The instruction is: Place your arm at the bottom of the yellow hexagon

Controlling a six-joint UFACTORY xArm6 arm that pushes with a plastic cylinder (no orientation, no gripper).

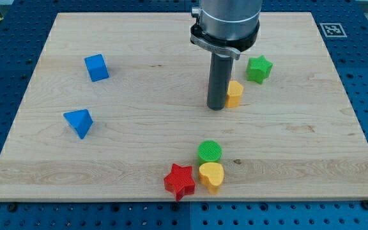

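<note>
The yellow hexagon (235, 93) sits right of centre on the far half of the wooden desk (139, 147), half hidden behind the dark rod, with my tip (216, 107) just beside its left edge and seemingly touching it. The arm carries no fingers, so nothing is spread or pinched; only the rod meets the blocks. A green star (259, 68) lies near, far-right of the hexagon. Well apart at the near edge cluster a green cylinder (209, 151), a yellow heart (211, 176) and a red star (179, 181); a blue cube (96, 67) and blue triangle (78, 121) stand at left. The hexagon looks light, rigid and easily nudged on smooth wood, so approaching its near side calls for care.
</note>
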